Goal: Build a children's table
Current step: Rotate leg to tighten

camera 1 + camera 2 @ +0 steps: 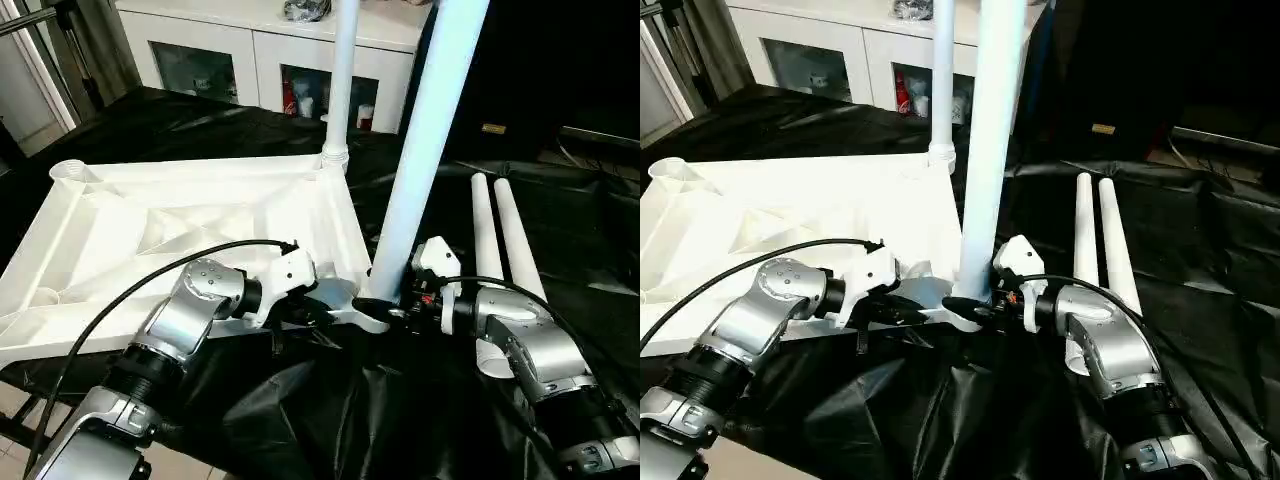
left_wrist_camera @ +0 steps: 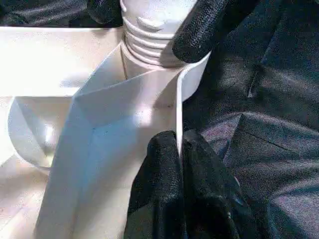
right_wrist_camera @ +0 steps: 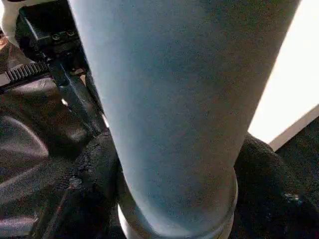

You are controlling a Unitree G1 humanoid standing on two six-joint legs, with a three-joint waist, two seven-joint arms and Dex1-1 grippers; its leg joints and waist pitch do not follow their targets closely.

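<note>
The white tabletop (image 1: pixel 200 215) lies underside up on the black-draped work table. One white leg (image 1: pixel 343 80) stands upright in its far right corner socket. A second leg (image 1: pixel 430 130) stands in the near right corner socket, leaning slightly right, its threaded end (image 2: pixel 149 30) in the socket. My right gripper (image 1: pixel 395 300) is shut on this leg's base, one finger (image 2: pixel 209 25) pressing the threads. My left gripper (image 2: pixel 178 149) is shut on the tabletop's thin rim wall (image 2: pixel 178 109) right beside that corner.
Two spare white legs (image 1: pixel 487 230) (image 1: pixel 520 240) lie side by side on the black cloth (image 1: pixel 330 420) beyond and partly beneath my right arm. A white cabinet (image 1: pixel 260 60) with glass doors stands behind the table. Black cables loop over both forearms.
</note>
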